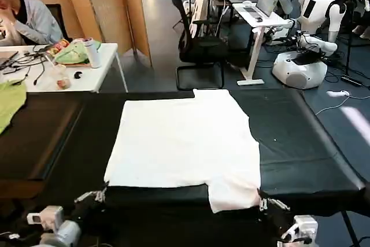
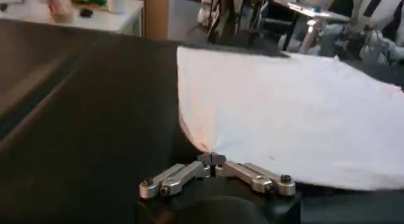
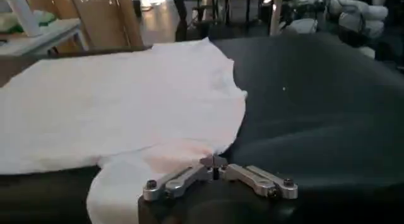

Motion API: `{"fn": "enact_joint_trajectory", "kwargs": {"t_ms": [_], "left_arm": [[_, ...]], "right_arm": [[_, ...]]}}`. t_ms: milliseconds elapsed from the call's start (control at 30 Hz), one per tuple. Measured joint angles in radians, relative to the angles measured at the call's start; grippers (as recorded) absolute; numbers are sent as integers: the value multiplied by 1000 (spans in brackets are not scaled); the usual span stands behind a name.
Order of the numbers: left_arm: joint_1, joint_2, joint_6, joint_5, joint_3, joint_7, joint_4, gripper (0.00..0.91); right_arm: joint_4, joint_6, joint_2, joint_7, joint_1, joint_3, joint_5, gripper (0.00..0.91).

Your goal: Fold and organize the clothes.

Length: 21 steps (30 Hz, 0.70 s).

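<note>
**T-shirt spread flat on the black table, a gripper pinching each near corner**

The T-shirt [image 1: 185, 143] is our landmark. It is plain white and lies flat and open on the black table [image 1: 306, 148], roughly in the middle of the top. Its nearest edge runs along the table's front edge, and one short sleeve [image 1: 234, 195] hangs a little past that edge on our right side. No print shows on the upward face.

Nearest to us, at the shirt's near left corner, our left gripper [image 1: 103, 193] sits at the table's front edge. In the left wrist view its fingertips [image 2: 211, 159] are pressed together right at the corner of the white fabric, so we read it as clenched on the T-shirt.

At the shirt's near right corner, beside the overhanging sleeve, our right gripper [image 1: 261, 202] is placed likewise. In the right wrist view its tips [image 3: 213, 161] meet on the cloth's edge where sleeve and body join, so it too is closed on the shirt.

Farther out, the shirt's body stretches away from us with its far edge close to the table's far side. To the shirt's left, at the table's far left edge, lies a yellow-green cloth [image 1: 10, 103], well apart from it.

Beyond the shirt and to its left stands a white side table [image 1: 98, 73] with a white bottle [image 1: 91, 52] on it
</note>
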Motion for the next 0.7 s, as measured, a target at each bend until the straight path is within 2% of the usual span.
{"fn": "enact_joint_trajectory", "kwargs": {"t_ms": [133, 333, 700], "left_arm": [[-83, -15, -44, 35, 31, 19, 56, 0], [-210, -5, -80, 86, 76, 35, 155, 0], [-416, 46, -94, 145, 151, 45, 355, 0]], "right_arm": [[-103, 23, -32, -12, 131, -27, 24, 0], [-247, 21, -72, -14, 331, -90, 27, 0], [-492, 24, -76, -20, 594, -224, -8, 0]]}}
